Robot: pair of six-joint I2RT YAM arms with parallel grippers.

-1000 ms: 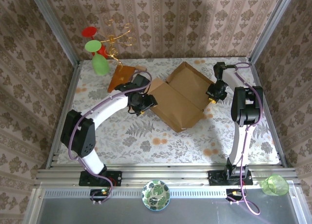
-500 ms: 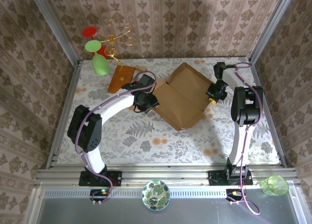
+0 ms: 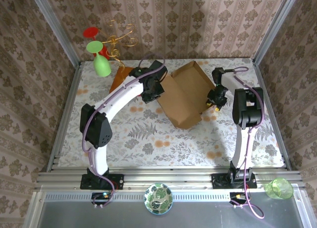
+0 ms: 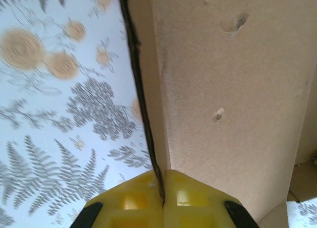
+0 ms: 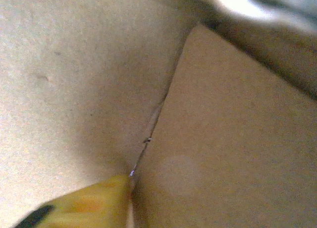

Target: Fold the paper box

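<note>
The worktop (image 3: 148, 134), covered in a floral cloth, is bare across its near half and along its left edge, so the widest open room lies between the arm bases and the middle. Papered walls with metal posts close in the left, far and right edges.

The paper box (image 3: 185, 96) lies in the far half, right of centre. One corner reaches close to the far edge and another points toward the near edge. It is plain brown corrugated card, opened out. The far part has shallow raised walls, the near part is a broad creased panel, and a side flap sticks out on the left.

The left end effector (image 3: 156, 90) is at that left flap. In the left wrist view its yellow fingers (image 4: 133, 198) are pressed together, with the dark cut edge of the card running down into the seam between them, so it is clamped on the paper box. The right end effector (image 3: 213, 101) is against the box's right edge. The right wrist view shows one yellow finger (image 5: 89, 203) beside a card edge and blurred brown panels. It is partly open and still opening, not gripping the card.

An orange-brown wooden board (image 3: 120, 78) lies near the far left corner, partly under the left arm and just beside the flap. Behind it, a gold wire stand (image 3: 119, 39) carries a green glass (image 3: 101, 64) and a red glass (image 3: 91, 33). Off the near edge, by the rails, are a patterned bowl (image 3: 158, 198) and a green cup (image 3: 278, 188).
</note>
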